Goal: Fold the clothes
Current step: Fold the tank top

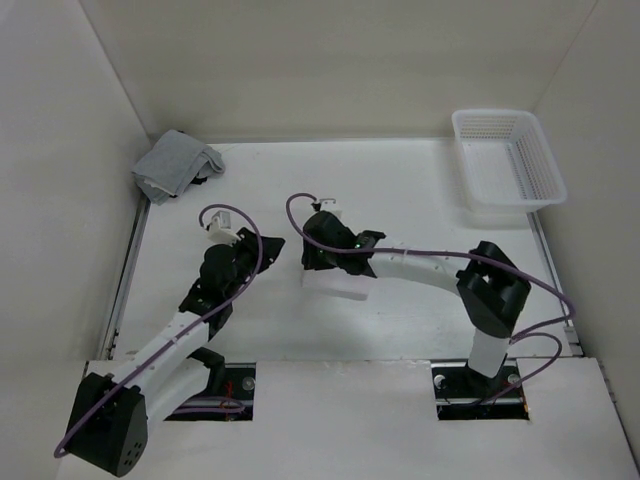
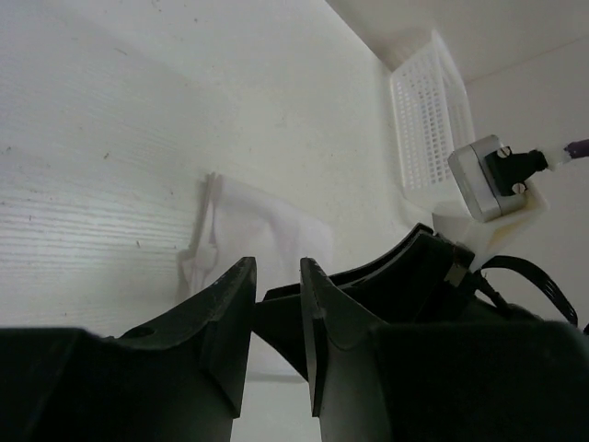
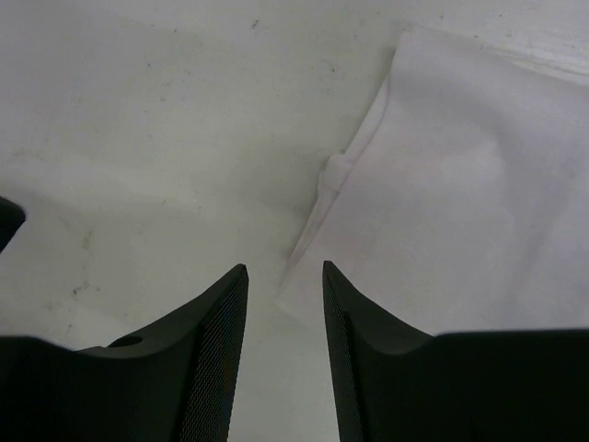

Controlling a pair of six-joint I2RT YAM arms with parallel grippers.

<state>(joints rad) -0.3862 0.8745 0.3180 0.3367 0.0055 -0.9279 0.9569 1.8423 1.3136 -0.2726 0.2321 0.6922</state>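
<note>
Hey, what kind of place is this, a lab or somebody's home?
Probably a robot test cell, not a home: bare white walls enclose the table, and a left arm and right arm are mounted at its near edge.

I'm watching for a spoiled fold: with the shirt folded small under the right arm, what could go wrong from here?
1. The left gripper and right gripper sit close together by the white shirt; either moving could knock the arms together.
2. Layers bunch at the shirt's edge; a pinch there might catch one layer only and pull the fold open.
</note>
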